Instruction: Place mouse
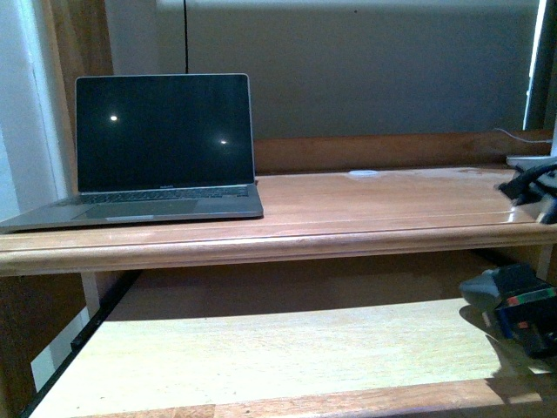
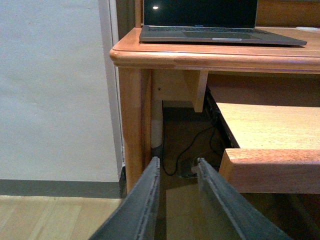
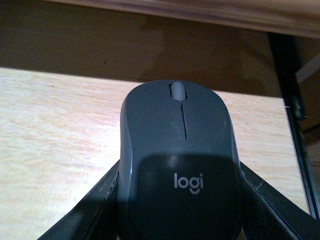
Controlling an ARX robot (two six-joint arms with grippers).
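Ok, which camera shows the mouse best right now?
Right wrist view: the mouse fills the frame, its top clear, clamped in the right gripper. Front view shows only its grey edge; left wrist view misses it.

The wooden table (image 1: pixel 348 218) has a glossy top with a rounded front edge; an open grey laptop (image 1: pixel 161 148), screen dark, sits at its left end; a small white thing (image 1: pixel 364 173) lies near the back edge; a dark shape (image 1: pixel 529 186), too blurred to name, rests at the right end; below, a paler pull-out shelf (image 1: pixel 261 348) juts forward.
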